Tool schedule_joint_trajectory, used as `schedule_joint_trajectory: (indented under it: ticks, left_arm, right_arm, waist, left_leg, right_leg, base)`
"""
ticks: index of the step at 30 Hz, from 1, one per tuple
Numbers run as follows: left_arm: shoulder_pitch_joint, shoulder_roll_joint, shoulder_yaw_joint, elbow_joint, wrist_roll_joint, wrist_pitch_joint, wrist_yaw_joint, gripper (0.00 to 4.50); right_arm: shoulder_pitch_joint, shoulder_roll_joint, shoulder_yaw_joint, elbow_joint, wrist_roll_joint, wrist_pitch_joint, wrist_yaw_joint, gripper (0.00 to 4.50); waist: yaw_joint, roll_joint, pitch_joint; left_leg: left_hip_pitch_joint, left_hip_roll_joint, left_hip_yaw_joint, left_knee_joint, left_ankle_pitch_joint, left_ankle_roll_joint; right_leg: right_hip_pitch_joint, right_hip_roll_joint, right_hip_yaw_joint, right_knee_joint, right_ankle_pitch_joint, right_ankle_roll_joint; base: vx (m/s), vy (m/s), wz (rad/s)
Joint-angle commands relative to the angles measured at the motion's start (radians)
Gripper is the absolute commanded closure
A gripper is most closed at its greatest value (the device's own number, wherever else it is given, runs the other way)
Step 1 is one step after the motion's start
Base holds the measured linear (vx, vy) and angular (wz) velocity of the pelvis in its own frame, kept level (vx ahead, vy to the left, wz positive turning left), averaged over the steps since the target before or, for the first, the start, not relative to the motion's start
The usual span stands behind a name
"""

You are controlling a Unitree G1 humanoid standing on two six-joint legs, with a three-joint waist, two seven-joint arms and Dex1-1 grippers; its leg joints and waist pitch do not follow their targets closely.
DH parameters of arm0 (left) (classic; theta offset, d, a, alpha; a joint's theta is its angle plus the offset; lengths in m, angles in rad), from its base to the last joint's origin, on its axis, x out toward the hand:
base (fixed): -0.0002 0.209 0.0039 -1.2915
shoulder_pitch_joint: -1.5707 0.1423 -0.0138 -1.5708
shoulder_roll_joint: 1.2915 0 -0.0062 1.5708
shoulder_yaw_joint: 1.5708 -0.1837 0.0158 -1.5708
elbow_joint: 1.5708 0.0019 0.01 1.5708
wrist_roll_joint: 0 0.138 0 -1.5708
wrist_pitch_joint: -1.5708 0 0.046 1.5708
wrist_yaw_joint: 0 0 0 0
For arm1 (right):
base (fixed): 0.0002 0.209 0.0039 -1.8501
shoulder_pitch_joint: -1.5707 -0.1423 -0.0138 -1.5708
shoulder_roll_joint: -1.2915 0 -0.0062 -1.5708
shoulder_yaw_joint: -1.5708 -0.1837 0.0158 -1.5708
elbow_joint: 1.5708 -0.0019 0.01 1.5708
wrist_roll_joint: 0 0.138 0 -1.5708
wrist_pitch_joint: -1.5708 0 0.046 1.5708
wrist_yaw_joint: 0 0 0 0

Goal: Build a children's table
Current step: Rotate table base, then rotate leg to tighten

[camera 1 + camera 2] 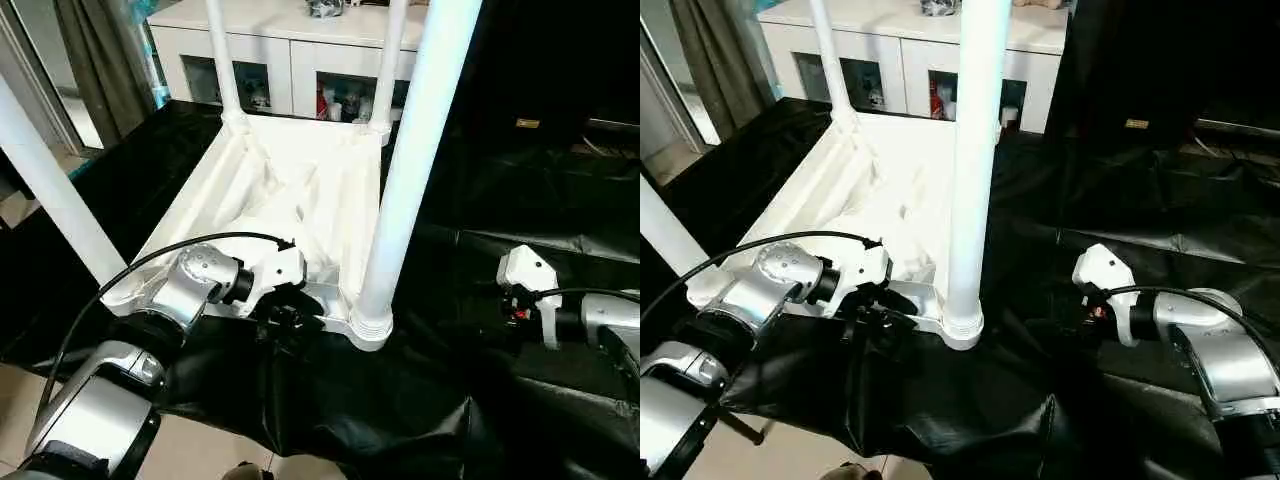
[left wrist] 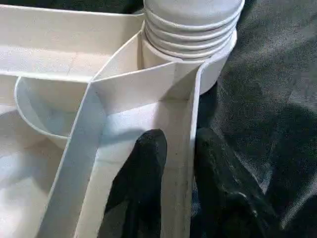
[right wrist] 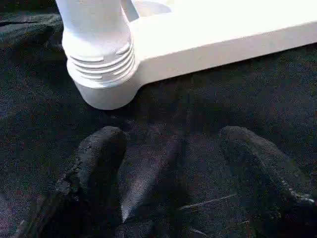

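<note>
The white children's table lies upside down on black cloth, its ribbed underside (image 1: 290,170) facing up. Four white legs stand in the corner sockets; the near right leg (image 1: 415,160) is the closest. My left gripper (image 1: 288,318) sits at the top's near edge, just left of that leg's socket (image 2: 198,44). It is shut on the rim wall (image 2: 179,124), with one black finger (image 2: 148,168) inside and the other outside. My right gripper (image 3: 173,163) hovers open over the cloth, right of the same socket (image 3: 104,84) and a short way from it, holding nothing.
A white cabinet with glass-fronted shelves (image 1: 300,50) stands behind the table. Black cloth (image 1: 400,400) covers the work area, crumpled at the front. Bare floor (image 1: 200,450) shows at the bottom left, and a curtain (image 1: 95,50) hangs at the far left.
</note>
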Motion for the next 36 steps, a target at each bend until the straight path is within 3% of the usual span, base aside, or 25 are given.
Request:
schedule_joint_trajectory:
  ticks: [1,4,10,13,15,17,20,22,26,27,36]
  left_arm:
    - [0.006,0.014,-0.003,0.035,0.034,0.005,0.007,3.8]
    - [0.004,0.014,-0.002,0.047,0.042,-0.003,0.005,4.11]
    - [0.002,0.018,0.001,0.06,0.053,-0.018,0.022,4.5]
    - [0.005,0.007,0.023,0.06,0.045,-0.017,0.06,4.5]
    - [0.011,-0.021,0.049,0.043,0.021,0.018,0.101,4.5]
    - [0.021,-0.044,0.057,0.022,0.009,0.046,0.117,4.5]
    - [0.038,-0.081,0.062,-0.009,-0.005,0.085,0.145,4.5]
    - [0.052,-0.112,0.054,-0.029,0.001,0.097,0.166,4.5]
    - [0.055,-0.136,0.048,-0.034,0.015,0.096,0.196,4.5]
    - [0.053,-0.148,0.047,-0.038,0.021,0.101,0.211,4.5]
    - [0.053,-0.167,0.059,-0.074,0.033,0.14,0.24,4.5]
  right_arm:
    - [-0.004,-0.01,0.01,-0.015,0.004,0.004,0.003,0.95]
    - [-0.005,-0.01,0.011,-0.018,0.003,0.009,0.004,0.95]
    - [-0.003,-0.007,0.02,-0.027,0.003,0.007,0.007,0.95]
    - [-0.002,0.016,0.032,-0.029,0.004,0.001,0.002,0.95]
    - [-0.001,0.046,0.044,-0.023,-0.005,-0.004,-0.026,0.77]
    - [0.002,0.064,0.044,-0.019,0.006,0.007,-0.03,0.64]
    - [0.008,0.083,0.049,-0.021,0.019,0.017,-0.031,0.38]
    - [0.003,0.107,0.065,-0.016,0.0,-0.013,-0.059,0.19]
    - [-0.028,0.154,0.075,0.022,-0.031,-0.058,-0.114,0.08]
    - [-0.043,0.178,0.079,0.038,-0.036,-0.063,-0.132,0.08]
    - [-0.104,0.255,0.107,0.099,-0.044,-0.07,-0.167,0.08]
  waist:
    - [0.005,-0.019,-0.063]
    - [0.005,-0.015,-0.062]
    - [0.002,-0.018,-0.06]
    - [0.0,-0.008,-0.061]
    - [-0.002,-0.008,-0.064]
    - [-0.001,-0.01,-0.063]
    - [0.0,-0.013,-0.062]
    - [0.002,-0.018,-0.063]
    - [0.002,-0.015,-0.068]
    - [0.001,-0.018,-0.069]
    - [0.004,-0.013,-0.071]
  left_leg:
    - [0.026,0.018,-0.017,-0.074,-0.4,0.007]
    - [0.025,0.019,-0.018,-0.075,-0.404,0.006]
    - [0.024,0.018,-0.022,-0.078,-0.416,0.003]
    - [0.023,0.02,-0.025,-0.083,-0.428,-0.002]
    - [0.023,0.02,-0.023,-0.086,-0.423,-0.003]
    - [0.029,0.018,-0.022,-0.084,-0.438,-0.002]
    - [0.028,0.02,-0.019,-0.082,-0.417,0.01]
    - [0.024,0.017,-0.017,-0.079,-0.386,0.024]
    - [0.023,0.014,-0.015,-0.075,-0.352,0.033]
    - [0.021,0.015,-0.015,-0.076,-0.344,0.034]
    - [0.018,0.015,-0.015,-0.079,-0.33,0.037]
  right_leg:
    - [0.028,-0.046,0.025,-0.111,-0.441,-0.183]
    - [0.027,-0.047,0.024,-0.112,-0.458,-0.18]
    - [0.027,-0.049,0.021,-0.118,-0.518,-0.15]
    - [0.03,-0.049,0.019,-0.116,-0.486,-0.159]
    - [0.032,-0.047,0.018,-0.113,-0.426,-0.182]
    - [0.028,-0.046,0.018,-0.114,-0.423,-0.191]
    - [0.031,-0.048,0.021,-0.114,-0.414,-0.197]
    - [0.031,-0.048,0.022,-0.116,-0.414,-0.189]
    - [0.029,-0.048,0.023,-0.116,-0.42,-0.172]
    - [0.03,-0.047,0.022,-0.115,-0.414,-0.172]
    - [0.031,-0.047,0.023,-0.112,-0.387,-0.165]
  base:
    - [0.0,0.0,0.0]
    - [0.0,0.0,0.0]
    - [0.0,0.0,0.0]
    - [0.0,0.0,0.0]
    - [0.0,0.0,0.0]
    - [0.0,0.0,0.0]
    - [0.0,0.0,0.0]
    - [0.0,0.0,0.0]
    - [0.0,0.0,0.0]
    - [0.0,0.0,0.0]
    - [0.0,0.0,0.0]
